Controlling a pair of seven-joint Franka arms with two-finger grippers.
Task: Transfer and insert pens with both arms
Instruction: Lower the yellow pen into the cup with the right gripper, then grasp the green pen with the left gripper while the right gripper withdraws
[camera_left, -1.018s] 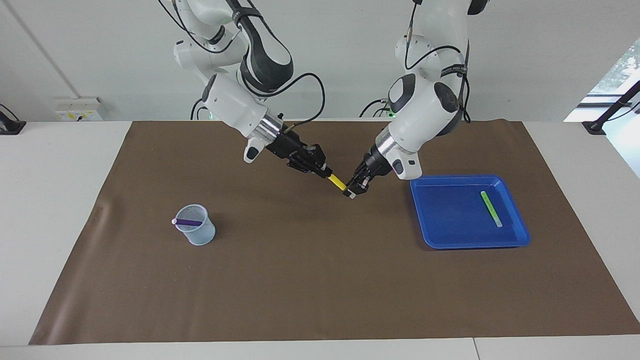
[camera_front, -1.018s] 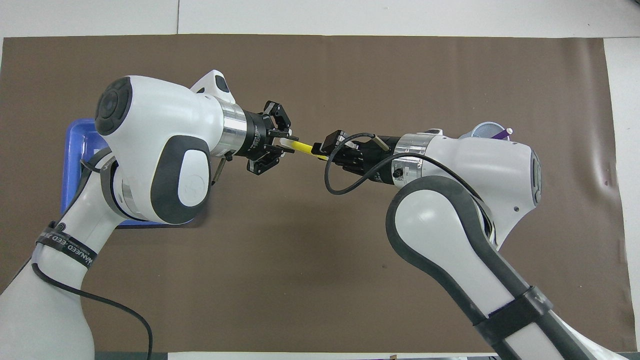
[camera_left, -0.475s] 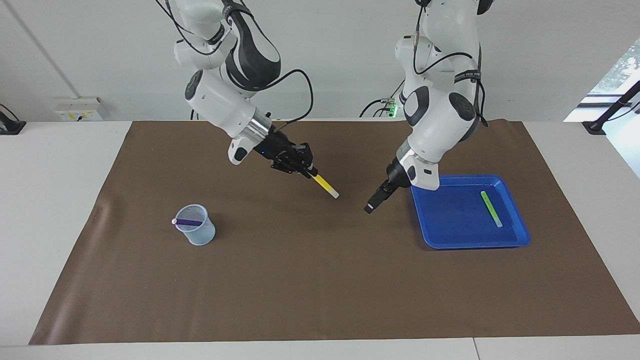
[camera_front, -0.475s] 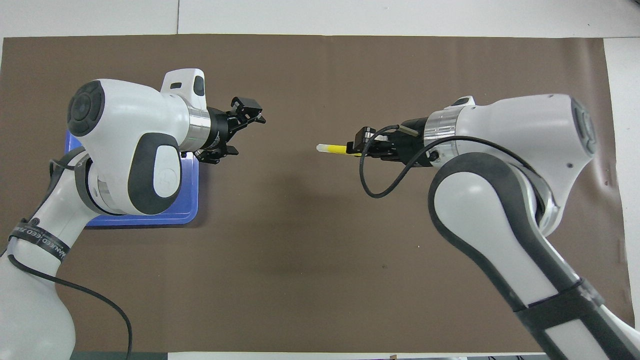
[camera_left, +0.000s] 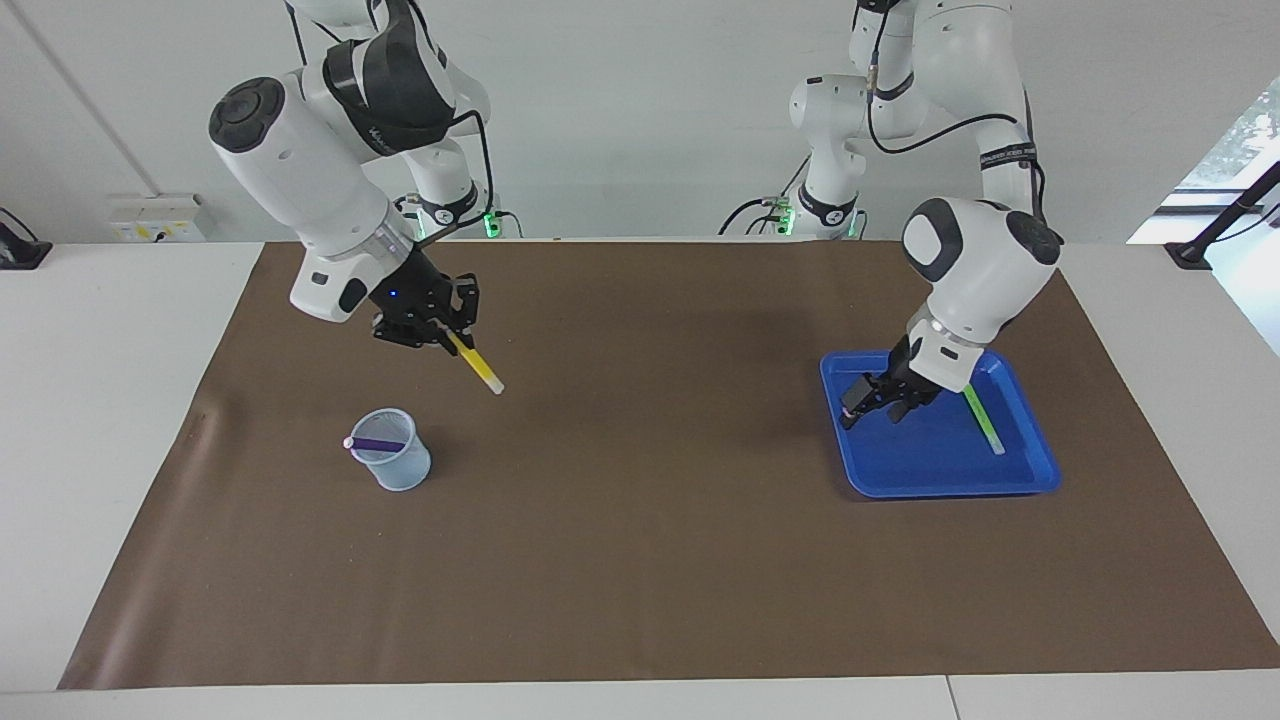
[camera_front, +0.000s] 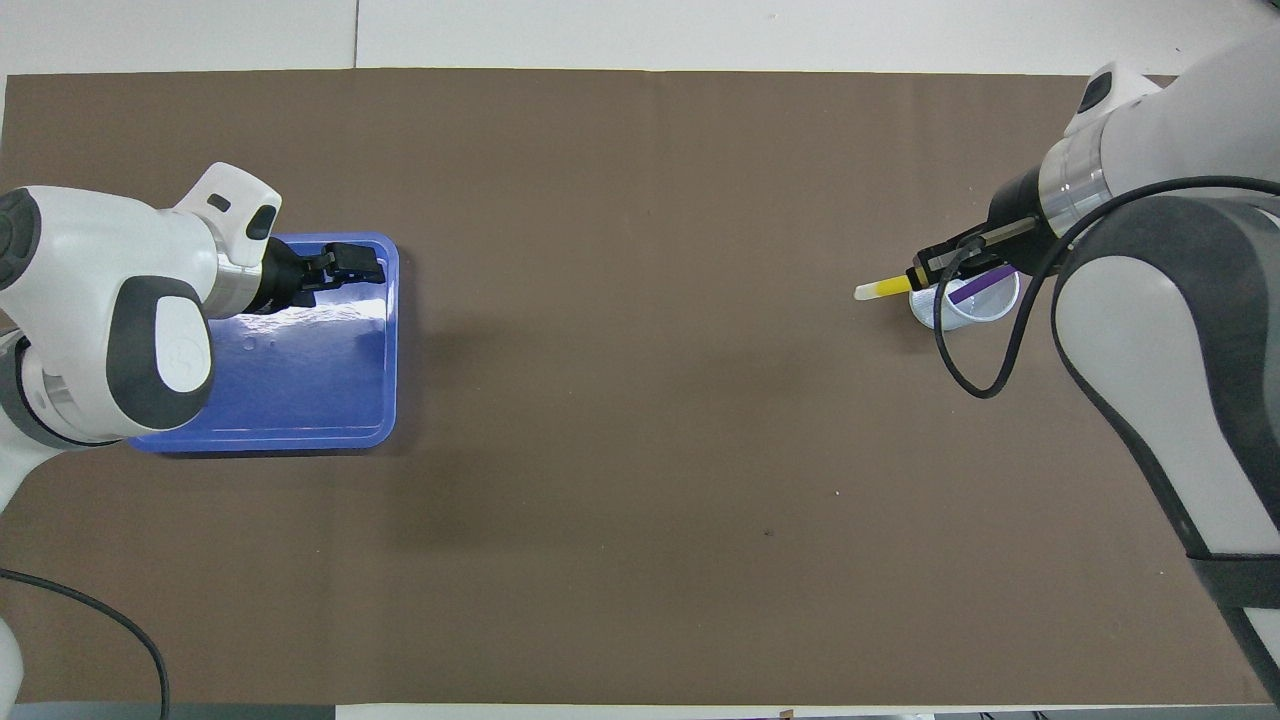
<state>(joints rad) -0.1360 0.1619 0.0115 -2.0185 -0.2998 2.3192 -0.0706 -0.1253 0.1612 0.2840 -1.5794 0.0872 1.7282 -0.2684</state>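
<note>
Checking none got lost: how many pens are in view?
3: purple pen in the cup; yellow pen held by the right gripper; green pen in the blue tray.

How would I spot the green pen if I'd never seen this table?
Find the blue tray at the left arm's end of the brown mat. The green pen lies flat inside it, alone; the purple pen sits in a cup and the yellow pen is held in the air.

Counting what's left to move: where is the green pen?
The green pen lies in the blue tray at the left arm's end of the table, beside the open left gripper.
</note>
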